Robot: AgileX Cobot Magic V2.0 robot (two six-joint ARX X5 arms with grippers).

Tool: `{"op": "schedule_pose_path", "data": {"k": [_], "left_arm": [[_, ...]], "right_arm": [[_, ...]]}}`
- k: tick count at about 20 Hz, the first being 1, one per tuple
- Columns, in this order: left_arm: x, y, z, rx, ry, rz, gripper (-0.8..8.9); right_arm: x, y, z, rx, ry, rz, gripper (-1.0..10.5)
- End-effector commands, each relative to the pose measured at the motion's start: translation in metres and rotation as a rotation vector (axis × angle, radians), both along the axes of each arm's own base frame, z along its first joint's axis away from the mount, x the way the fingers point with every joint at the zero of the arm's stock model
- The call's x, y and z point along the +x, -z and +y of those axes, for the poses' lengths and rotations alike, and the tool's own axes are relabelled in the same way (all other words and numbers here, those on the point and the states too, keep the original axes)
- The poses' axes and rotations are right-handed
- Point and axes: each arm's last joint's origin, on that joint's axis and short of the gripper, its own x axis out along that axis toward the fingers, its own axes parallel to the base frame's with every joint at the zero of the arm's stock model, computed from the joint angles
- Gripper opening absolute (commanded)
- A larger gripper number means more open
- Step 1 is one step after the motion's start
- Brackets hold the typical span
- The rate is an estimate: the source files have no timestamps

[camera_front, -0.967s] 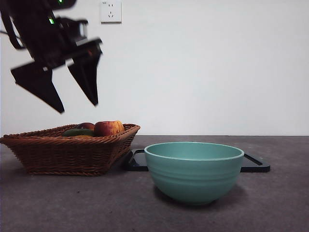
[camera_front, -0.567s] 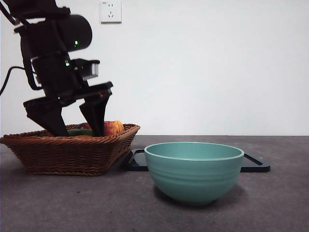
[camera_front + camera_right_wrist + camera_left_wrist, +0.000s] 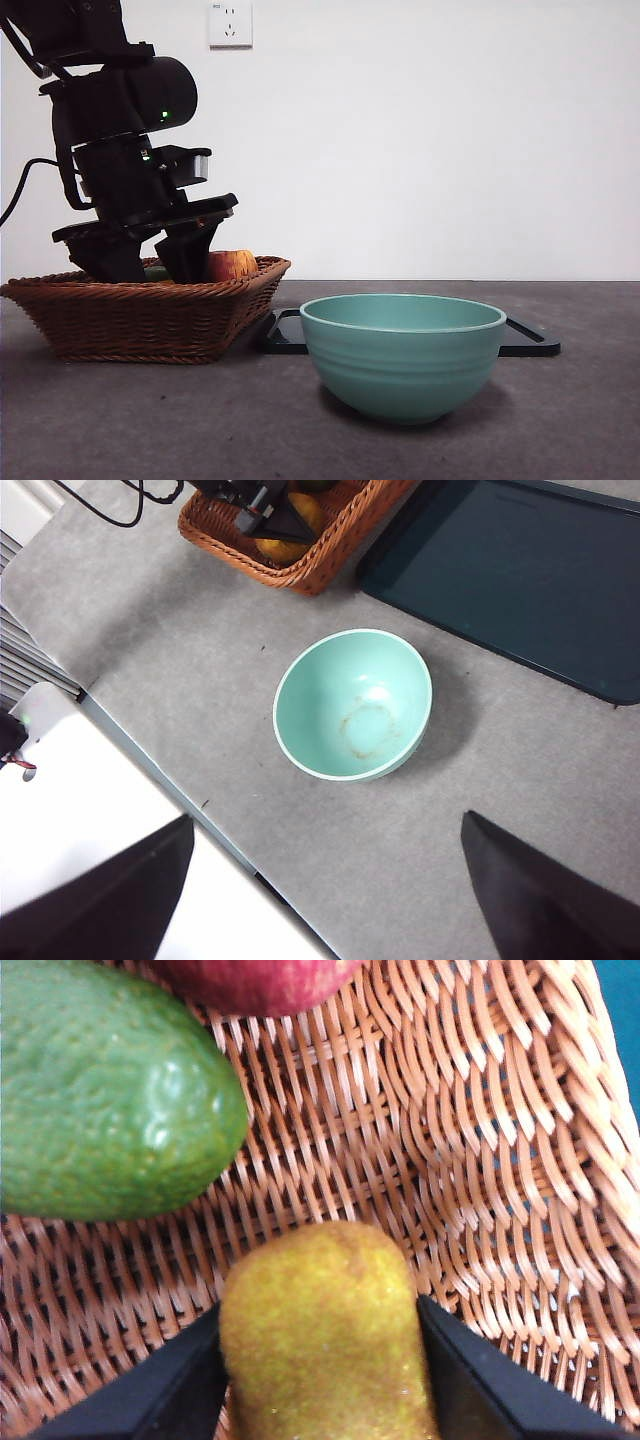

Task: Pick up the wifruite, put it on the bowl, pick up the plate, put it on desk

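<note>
Reaching down into a brown wicker basket [image 3: 140, 315] at the left of the front view, left pincer [image 3: 150, 262] lowered among the fruit, its two black jaws dipping below the basket rim. Seen from the left wrist view: jaws set either side of the wifruite [image 3: 325, 1335], a small rounded brownish-yellow fruit with a fuzzy skin, each jaw touching or nearly touching its flank, so grasping or just about to; not possible to tell which. Lying on the woven basket floor, wifruite just beside a bumpy green fruit [image 3: 110, 1095], with the edge of a red apple [image 3: 255, 980] beyond it. From the front, the red-and-yellow apple [image 3: 232, 265] visible above the rim, right next to the pincer.

Standing empty on the grey mottled surface [image 3: 560, 420], well apart from the basket: a deep teal-green bowl [image 3: 402, 352] with faint ridges round its outside. From above in the right wrist view, bowl [image 3: 353, 704] upright, a faint brownish ring on its inner bottom. Behind the bowl, lying flat on the surface, a shiny black rectangular tray [image 3: 528, 338], its near corner close to the basket.

Hanging high over the near edge of the surface, right pincer [image 3: 325, 905] released, jaws wide apart and holding nothing, the bowl in sight between them far below. On the white wall behind, a wall socket [image 3: 230, 23].
</note>
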Motion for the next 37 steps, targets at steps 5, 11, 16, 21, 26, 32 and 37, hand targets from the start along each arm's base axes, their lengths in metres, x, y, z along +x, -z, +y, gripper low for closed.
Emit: {"op": "schedule_pose_path", "data": {"k": [5, 11, 16, 21, 26, 32, 37], "left_arm": [[-0.010, -0.032, 0.000, -0.021, 0.007, -0.056, 2.09], [-0.064, -0.104, -0.008, -0.120, 0.112, -0.211, 2.09], [-0.108, -0.127, -0.042, -0.178, 0.290, -0.267, 2.09], [-0.121, -0.105, -0.090, -0.188, 0.423, -0.225, 2.10], [-0.118, -0.066, -0.130, -0.161, 0.490, -0.175, 2.10], [-0.110, -0.014, -0.158, -0.102, 0.520, -0.101, 2.10], [-0.107, 0.010, -0.165, -0.062, 0.521, -0.064, 2.41]], "right_arm": [[0.001, -0.006, 0.001, 0.010, -0.002, -0.016, 4.3], [0.002, -0.006, 0.000, -0.006, 0.016, -0.028, 4.3], [0.002, -0.006, 0.001, -0.004, 0.016, -0.035, 4.3], [0.002, -0.006, 0.001, -0.004, 0.016, -0.035, 4.3], [0.002, -0.006, 0.001, -0.004, 0.016, -0.035, 4.3], [0.002, -0.006, 0.001, -0.004, 0.016, -0.035, 4.3], [0.002, -0.006, 0.001, -0.004, 0.016, -0.035, 4.3]]}}
